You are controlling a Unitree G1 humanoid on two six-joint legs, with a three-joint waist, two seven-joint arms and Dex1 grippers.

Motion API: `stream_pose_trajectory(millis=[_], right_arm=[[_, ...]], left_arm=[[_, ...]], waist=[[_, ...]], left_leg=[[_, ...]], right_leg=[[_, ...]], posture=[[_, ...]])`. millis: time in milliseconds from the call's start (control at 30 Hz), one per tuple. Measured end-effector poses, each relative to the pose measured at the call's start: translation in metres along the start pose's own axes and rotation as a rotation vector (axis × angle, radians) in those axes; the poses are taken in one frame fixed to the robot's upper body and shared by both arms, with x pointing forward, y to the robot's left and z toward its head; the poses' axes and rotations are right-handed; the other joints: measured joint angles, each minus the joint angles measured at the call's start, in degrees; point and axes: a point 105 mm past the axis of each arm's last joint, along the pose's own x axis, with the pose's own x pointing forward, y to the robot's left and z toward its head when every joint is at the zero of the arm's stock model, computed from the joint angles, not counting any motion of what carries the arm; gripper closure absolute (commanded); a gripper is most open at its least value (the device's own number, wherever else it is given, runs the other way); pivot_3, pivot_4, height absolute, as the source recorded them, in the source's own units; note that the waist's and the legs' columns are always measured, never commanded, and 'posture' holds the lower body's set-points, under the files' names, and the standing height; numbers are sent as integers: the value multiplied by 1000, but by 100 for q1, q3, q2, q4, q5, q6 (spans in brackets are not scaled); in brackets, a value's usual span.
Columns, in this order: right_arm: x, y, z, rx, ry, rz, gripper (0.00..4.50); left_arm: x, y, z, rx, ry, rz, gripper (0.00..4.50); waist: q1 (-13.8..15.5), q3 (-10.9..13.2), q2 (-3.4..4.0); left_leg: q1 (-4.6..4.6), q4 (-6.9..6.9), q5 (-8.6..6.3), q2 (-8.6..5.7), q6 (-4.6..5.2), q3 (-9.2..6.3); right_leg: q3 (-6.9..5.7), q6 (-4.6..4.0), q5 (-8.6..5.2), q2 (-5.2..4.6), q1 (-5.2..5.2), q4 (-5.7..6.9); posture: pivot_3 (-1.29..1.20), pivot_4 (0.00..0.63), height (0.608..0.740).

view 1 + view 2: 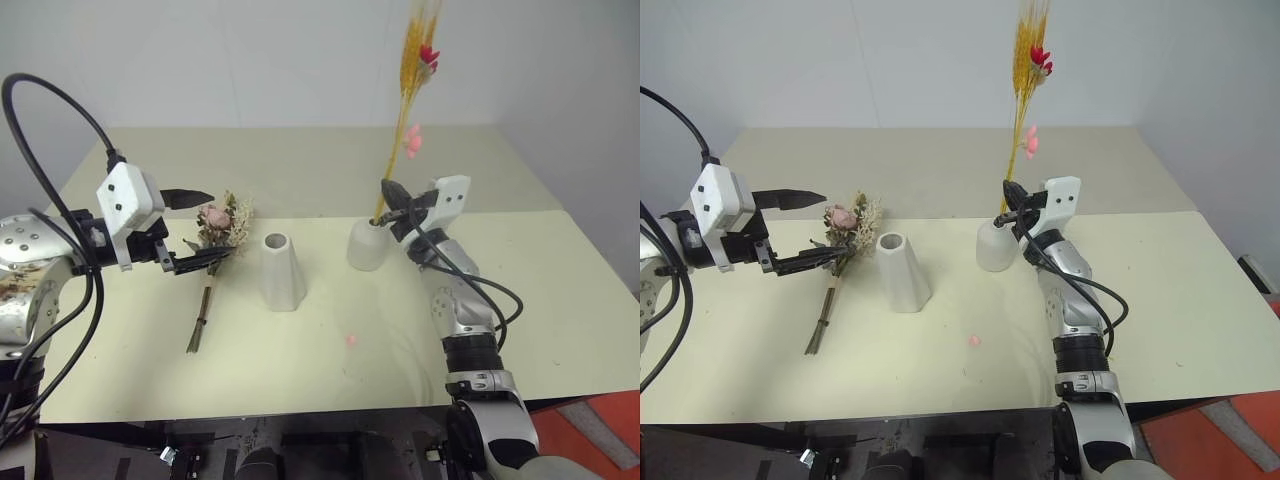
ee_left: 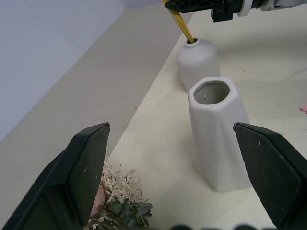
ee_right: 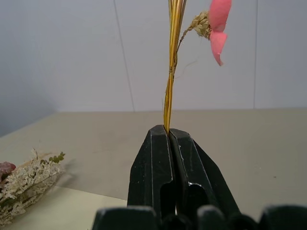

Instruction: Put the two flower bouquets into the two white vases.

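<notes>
The bushy bouquet point(image 1: 207, 290), with a pink rose and white sprigs, lies on the table left of the taller faceted white vase point(image 1: 282, 270). My left gripper point(image 1: 218, 226) is open, in the air well above the table, and grips nothing. The shorter rounded vase point(image 1: 368, 247) stands to the right of the tall one. The thin yellow stalk point(image 1: 412, 80) with pink-red blossoms rises upright from this vase's hole. My right gripper point(image 1: 388, 192) is shut on the stalk just above the vase's mouth point(image 2: 191, 42).
A fallen pink petal point(image 1: 351, 340) lies on the pale table point(image 1: 560, 300) in front of the vases. The table's front edge is close to me, and a wall stands behind its far edge.
</notes>
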Motion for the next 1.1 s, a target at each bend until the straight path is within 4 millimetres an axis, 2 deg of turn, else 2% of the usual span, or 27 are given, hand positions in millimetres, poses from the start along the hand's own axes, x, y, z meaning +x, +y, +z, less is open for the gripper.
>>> stream_pose_trajectory(millis=[167,200,233,367,433,600,800,900,967,1100], right_arm=[[0,0,0,-4,0,-4,4470],[0,0,0,-3,0,-2,3961],[-1,0,-1,-2,2,1,3753],[-7,3,-7,-2,14,14,2334],[-10,6,-3,-11,-2,25,1585],[-25,13,1,-16,-27,48,26],[-53,11,2,-12,11,43,26],[-63,4,8,-48,60,38,26],[-71,-3,13,-75,88,25,26],[-77,-13,21,-89,125,8,26]], left_arm=[[0,0,0,0,0,1,0],[0,0,0,0,0,1,0],[0,0,0,0,0,2,0],[0,1,0,0,0,5,0],[0,1,0,0,0,6,0],[0,1,0,-1,0,9,0],[-2,12,-7,-68,30,115,0],[-11,27,-25,-158,175,257,0],[-22,35,-39,-183,341,346,0],[-32,43,-47,-305,488,435,0]], waist=[[1,0,0],[1,0,0],[1,0,0],[1,0,0],[0,0,0],[13,0,0],[24,0,0],[19,0,-1],[12,0,-1],[28,0,-1]], left_leg=[[0,0,0,0,0,0],[0,0,0,0,0,0],[0,0,0,0,0,0],[-1,0,0,0,0,0],[0,0,0,0,0,0],[0,1,0,0,0,0],[0,2,0,-1,0,-2],[2,2,0,-1,0,-4],[5,-1,0,0,1,-4],[6,1,0,-2,1,-4]], right_leg=[[0,0,0,0,0,0],[0,0,0,0,0,0],[0,0,0,0,0,0],[0,0,0,-1,0,0],[0,0,0,0,0,0],[0,0,0,-1,1,1],[0,0,0,-1,1,3],[0,1,-1,0,2,5],[2,1,-1,3,2,4],[2,1,-1,3,5,6]], posture=[[0,150,740],[0,150,740],[0,150,740],[0,150,740],[0,150,740],[0,150,740],[0,150,740],[0,150,740],[0,150,740],[0,150,740]])
